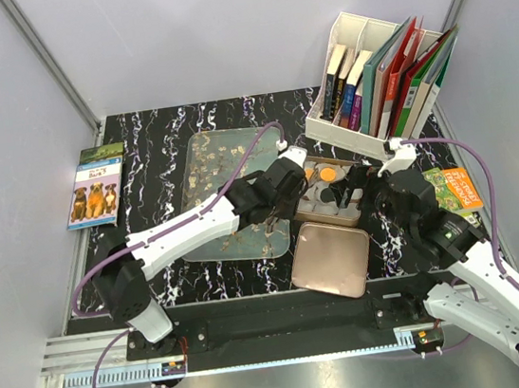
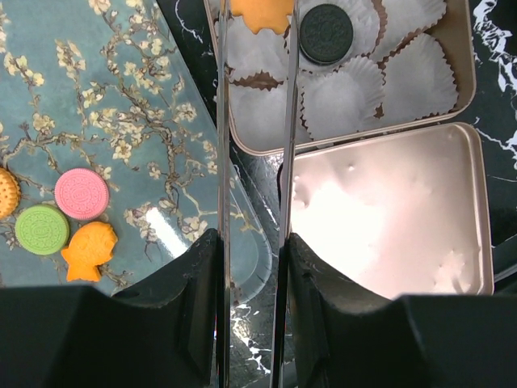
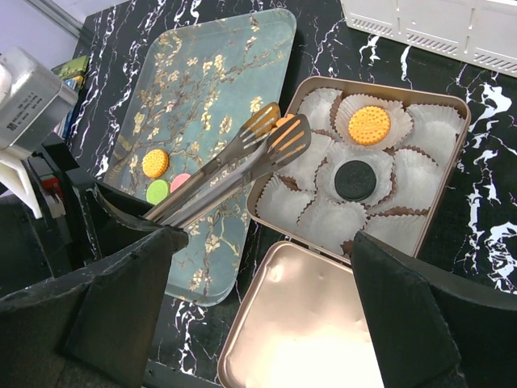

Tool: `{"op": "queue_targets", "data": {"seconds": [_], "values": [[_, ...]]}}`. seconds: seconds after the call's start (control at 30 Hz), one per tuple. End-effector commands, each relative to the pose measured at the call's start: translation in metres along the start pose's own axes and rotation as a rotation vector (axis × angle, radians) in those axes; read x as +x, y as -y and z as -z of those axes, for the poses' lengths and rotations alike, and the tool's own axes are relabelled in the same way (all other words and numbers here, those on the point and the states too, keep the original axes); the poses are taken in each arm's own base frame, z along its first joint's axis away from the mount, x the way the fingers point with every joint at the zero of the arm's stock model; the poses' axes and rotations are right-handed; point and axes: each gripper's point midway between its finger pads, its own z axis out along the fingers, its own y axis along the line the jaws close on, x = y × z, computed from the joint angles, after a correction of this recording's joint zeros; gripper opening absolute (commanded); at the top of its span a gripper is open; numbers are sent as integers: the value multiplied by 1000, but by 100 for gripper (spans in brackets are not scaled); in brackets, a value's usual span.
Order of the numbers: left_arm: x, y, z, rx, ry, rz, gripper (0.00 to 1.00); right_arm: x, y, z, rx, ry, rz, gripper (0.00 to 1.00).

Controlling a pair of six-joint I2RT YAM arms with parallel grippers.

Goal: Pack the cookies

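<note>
My left gripper (image 2: pixel 252 267) squeezes the tongs (image 3: pixel 242 158), whose tips pinch an orange cookie (image 2: pixel 260 11) over the tin (image 2: pixel 470 56) at its tray-side edge. My right gripper (image 3: pixel 271 238) hangs spread wide and empty near the tin. The cookie looks light, stiff and brittle, so I judge a gentle squeeze across its flat faces best; pink (image 2: pixel 81 193) and green (image 2: pixel 41 229) cookies lie beside the tin.

**Seven cookies, one tin, one tray**

We count seven cookies (image 3: pixel 369 125). Four lie on the one floral tray (image 3: pixel 218 73): one round orange (image 3: pixel 155 162), one green (image 3: pixel 157 191), one pink (image 2: pixel 81 193) and one orange fish shape (image 2: pixel 90 250). Two sit in the one tin (image 3: pixel 462 121), one orange and one black (image 3: pixel 355 179). One more orange (image 2: pixel 260 12) is in the single pair of tongs (image 3: pixel 234 166). We also see one lid (image 3: pixel 299 323), several loose books (image 1: pixel 96 187) and one book rack (image 1: pixel 345 30).
</note>
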Motion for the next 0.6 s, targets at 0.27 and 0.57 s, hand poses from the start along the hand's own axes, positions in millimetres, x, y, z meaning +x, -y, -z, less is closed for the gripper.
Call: {"op": "queue_targets", "data": {"seconds": [0.27, 0.57], "values": [[-10, 4, 5, 9, 41, 24, 48, -19, -6, 3, -6, 54, 7, 100], [-16, -4, 11, -25, 69, 26, 49, -17, -5, 3, -6, 51, 6, 100]]}}
